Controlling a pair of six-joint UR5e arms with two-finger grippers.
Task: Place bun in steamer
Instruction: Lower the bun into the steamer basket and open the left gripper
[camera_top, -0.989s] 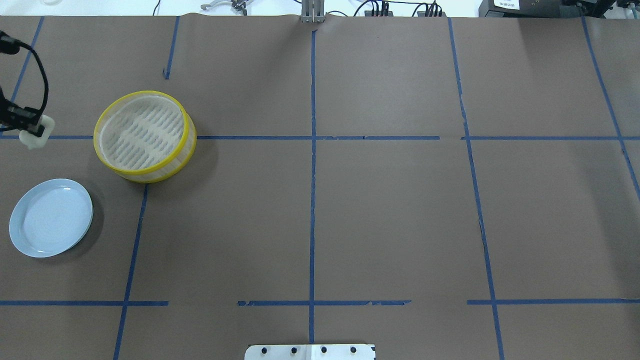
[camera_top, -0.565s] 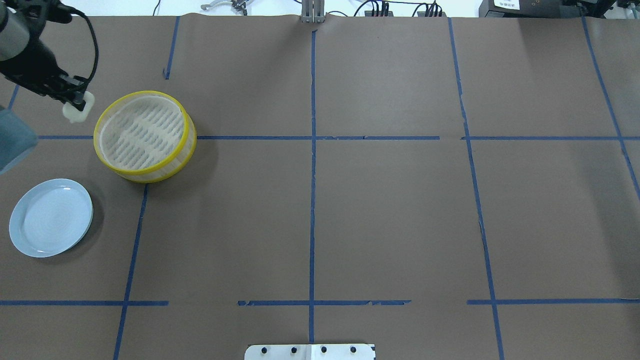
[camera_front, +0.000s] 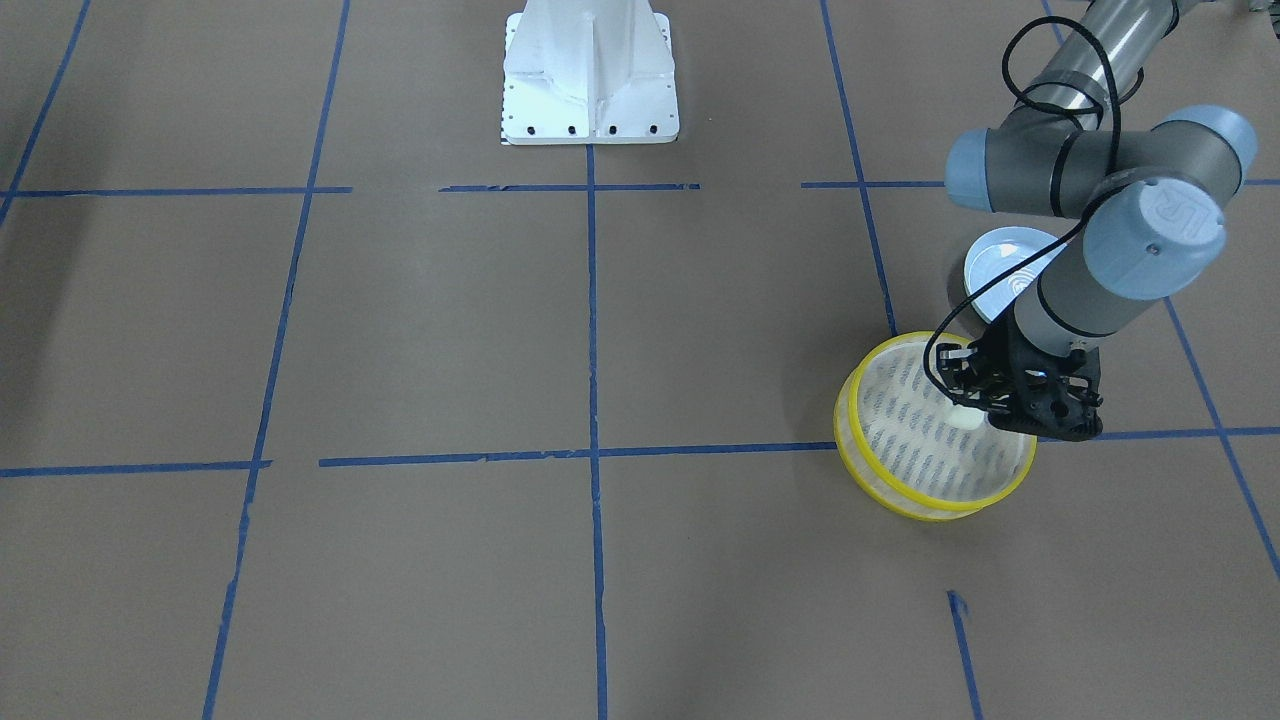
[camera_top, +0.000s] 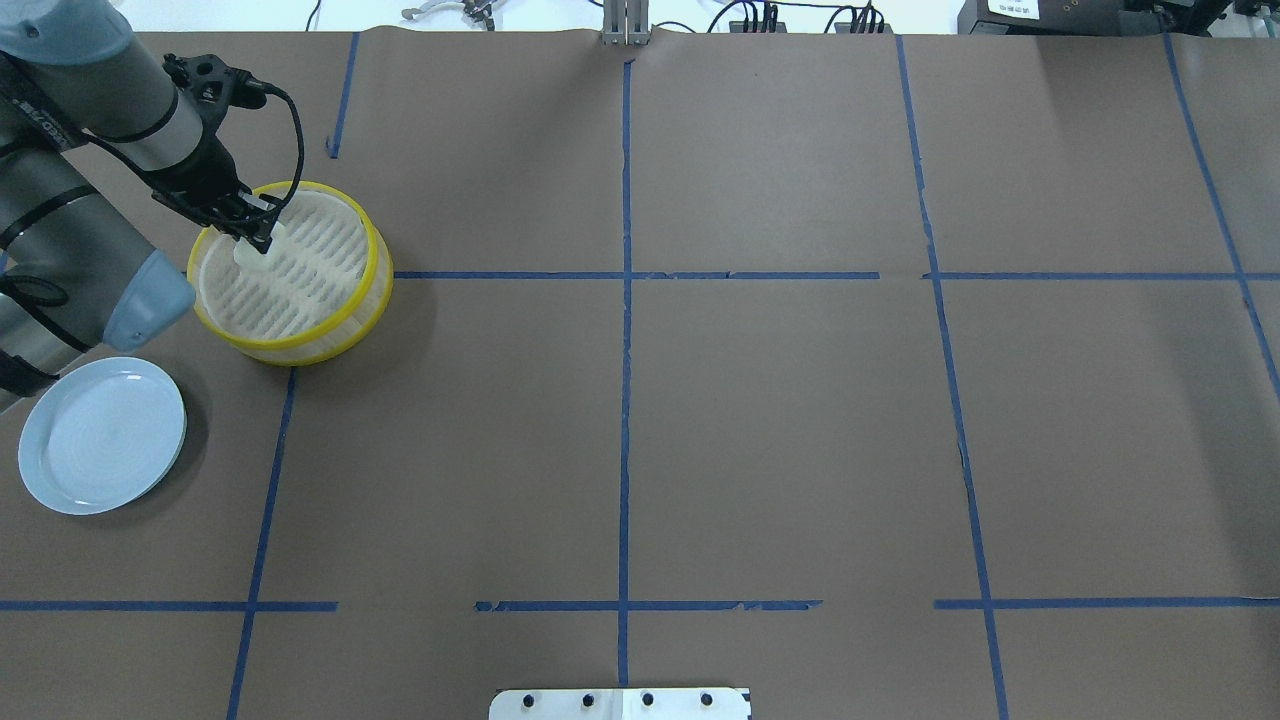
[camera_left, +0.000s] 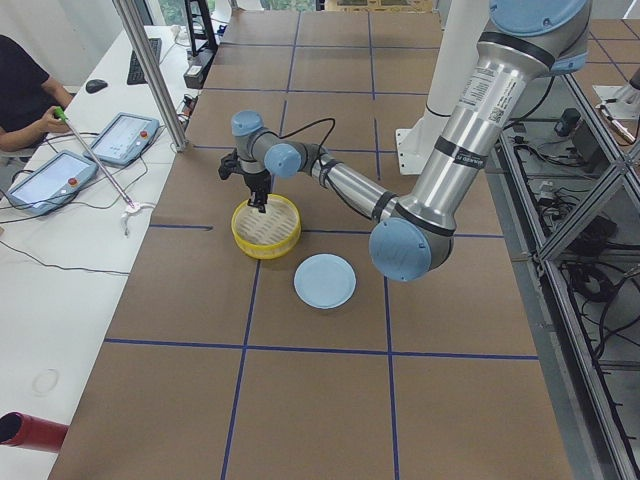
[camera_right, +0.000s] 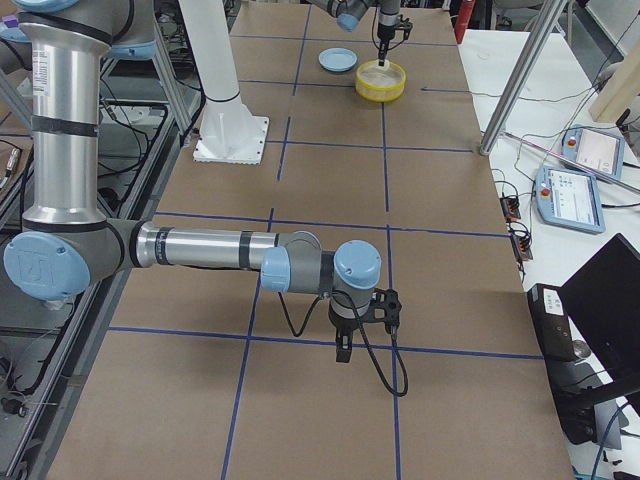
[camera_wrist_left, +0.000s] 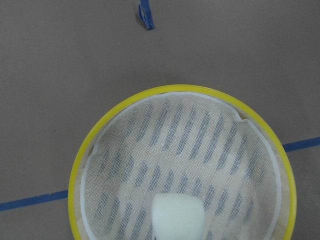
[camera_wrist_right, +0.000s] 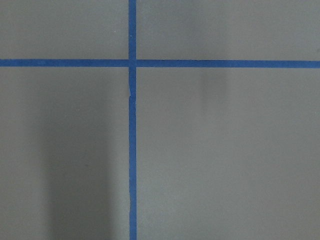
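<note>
While the left hand (camera_top: 256, 232) hangs over the steamer (camera_top: 377, 268), its fingers are closed on the bun (camera_top: 247, 252). The bun sits within the steamer's yellow rim, above the slatted floor and towards the side the arm reaches in from. Whether the bun touches that floor cannot be told. Seen from the left wrist, the bun (camera_wrist_left: 178, 218) is cream-white against the steamer's (camera_wrist_left: 175, 89) woven floor. A pale blue plate (camera_top: 100, 435) lies on the tabletop (camera_top: 700, 400) near the steamer, not touching it. The right hand (camera_right: 343, 350) hovers well apart from the steamer, over crossing lines of blue tape (camera_wrist_right: 132, 150). It is fully open.
</note>
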